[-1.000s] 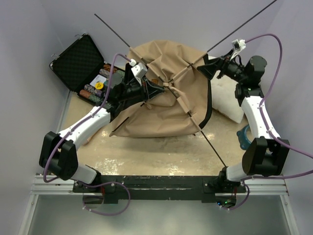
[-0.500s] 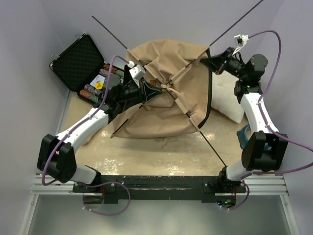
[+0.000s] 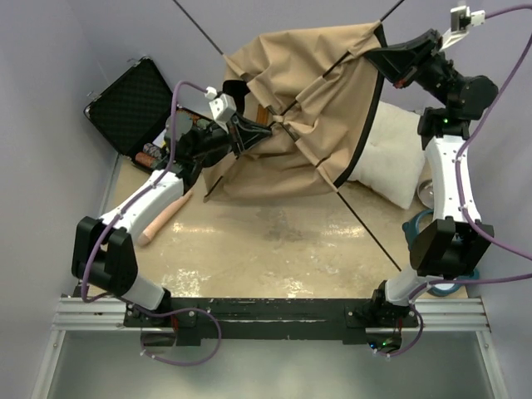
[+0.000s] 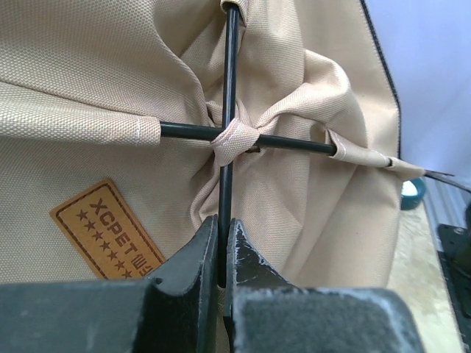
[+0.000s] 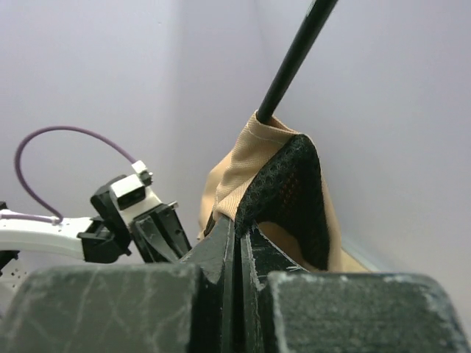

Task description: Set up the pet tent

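**Top external: both arms clamp the lifted tent**

Top external shows the left arm angled from its base toward the far centre. The left fingers (image 3: 258, 135) are closed just beside the spot where the poles (image 3: 366, 224) cross. The right arm stands nearly straight up the right side with its wrist bent leftward. The right fingers (image 3: 376, 55) are pinched shut on the raised far right corner of the pet tent (image 3: 324, 100).

The left wrist view alone shows that a pole (image 4: 227, 184) runs straight into the closed left fingers (image 4: 212, 250). Above them is the fabric loop (image 4: 232, 141) at the crossing, and to the left a brown patch (image 4: 109, 232).

The right wrist view alone shows the right fingers (image 5: 228, 246) gripping tan cloth and the black underside (image 5: 291, 191). A pole leaves the corner sleeve there and points upward.

Only the top view takes in the white cushion (image 3: 391, 158) beneath the tent's right edge and the black case (image 3: 133, 104) at far left.

The tent sits far centre, tan side up and tilted high on the right. Its poles form an X: one runs from far left to near right, the other from far right to near left.
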Controlling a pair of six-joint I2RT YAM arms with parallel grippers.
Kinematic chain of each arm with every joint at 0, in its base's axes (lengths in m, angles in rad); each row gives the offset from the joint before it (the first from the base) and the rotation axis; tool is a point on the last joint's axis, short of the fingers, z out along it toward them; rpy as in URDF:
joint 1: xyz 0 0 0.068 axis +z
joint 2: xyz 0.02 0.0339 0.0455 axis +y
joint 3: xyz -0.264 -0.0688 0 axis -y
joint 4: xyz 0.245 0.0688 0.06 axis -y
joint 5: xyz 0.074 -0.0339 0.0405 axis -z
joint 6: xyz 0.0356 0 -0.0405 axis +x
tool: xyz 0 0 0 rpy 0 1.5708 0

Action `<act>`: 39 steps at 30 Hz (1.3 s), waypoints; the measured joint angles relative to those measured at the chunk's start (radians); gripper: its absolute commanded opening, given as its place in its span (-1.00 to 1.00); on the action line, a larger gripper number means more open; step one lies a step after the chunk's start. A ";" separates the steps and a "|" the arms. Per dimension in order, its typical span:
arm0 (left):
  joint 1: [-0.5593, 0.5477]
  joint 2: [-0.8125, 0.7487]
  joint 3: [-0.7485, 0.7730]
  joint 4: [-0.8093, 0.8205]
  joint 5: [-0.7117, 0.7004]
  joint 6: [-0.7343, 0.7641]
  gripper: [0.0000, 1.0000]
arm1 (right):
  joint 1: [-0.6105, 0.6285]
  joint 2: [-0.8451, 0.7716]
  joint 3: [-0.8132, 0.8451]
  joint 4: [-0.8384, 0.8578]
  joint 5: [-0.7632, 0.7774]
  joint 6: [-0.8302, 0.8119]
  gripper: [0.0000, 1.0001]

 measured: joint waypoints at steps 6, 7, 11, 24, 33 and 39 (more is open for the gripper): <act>-0.019 0.167 0.139 0.177 0.026 -0.045 -0.21 | -0.006 0.008 0.134 0.021 0.010 0.020 -1.00; -0.025 0.203 0.167 0.184 0.026 -0.055 -0.07 | -0.006 0.007 0.148 0.018 0.020 0.006 -1.00; -0.025 0.315 0.214 0.184 0.022 -0.088 0.46 | -0.016 0.004 0.189 -0.037 0.065 -0.095 -1.00; 0.096 0.004 -0.056 0.039 0.003 -0.037 0.52 | 0.039 0.015 0.280 -0.193 0.189 -0.415 -1.00; 0.082 -0.163 -0.097 -0.098 -0.008 0.076 0.19 | 0.133 0.094 0.348 -0.206 0.237 -0.505 -1.00; -0.038 -0.026 -0.050 -0.101 -0.089 0.110 -0.25 | 0.176 0.161 0.370 -0.199 0.240 -0.541 -1.00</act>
